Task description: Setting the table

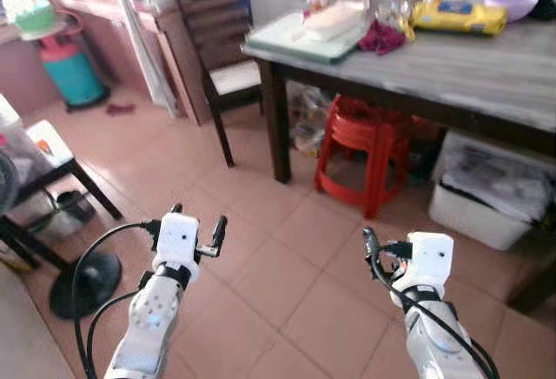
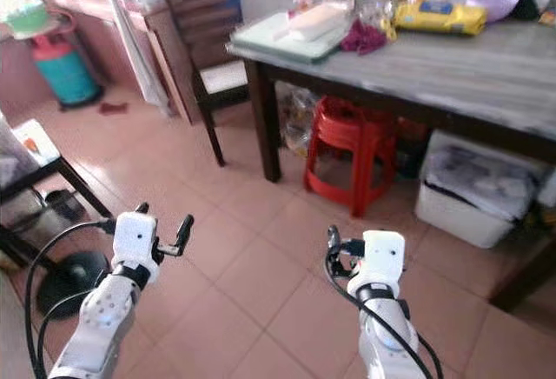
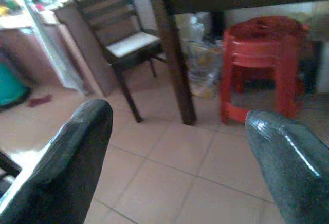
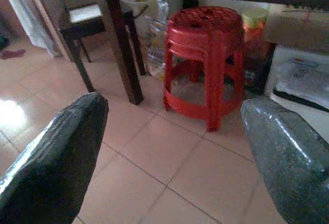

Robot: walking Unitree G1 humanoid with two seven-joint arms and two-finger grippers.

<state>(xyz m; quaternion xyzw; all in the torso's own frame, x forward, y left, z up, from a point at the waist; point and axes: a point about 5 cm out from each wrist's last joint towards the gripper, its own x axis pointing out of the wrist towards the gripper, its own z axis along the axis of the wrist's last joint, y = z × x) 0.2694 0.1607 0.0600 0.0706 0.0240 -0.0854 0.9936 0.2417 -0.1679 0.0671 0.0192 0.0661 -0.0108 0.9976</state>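
From the head views, a grey-topped dark-legged dining table [image 1: 486, 75] carries a pale green tray [image 1: 287, 42], a yellow packet [image 1: 459, 17] and a purple bowl [image 1: 512, 3]. The wrist views look under it to stacked red plastic stools [image 4: 205, 64]. Left gripper [image 1: 198, 225] and right gripper [image 4: 169, 131] hang spread and empty above terracotta floor tiles [image 1: 261, 275].

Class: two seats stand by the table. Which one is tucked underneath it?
The red stool, a plastic stack standing under the table. The dark wooden chair stands at the table's end instead.
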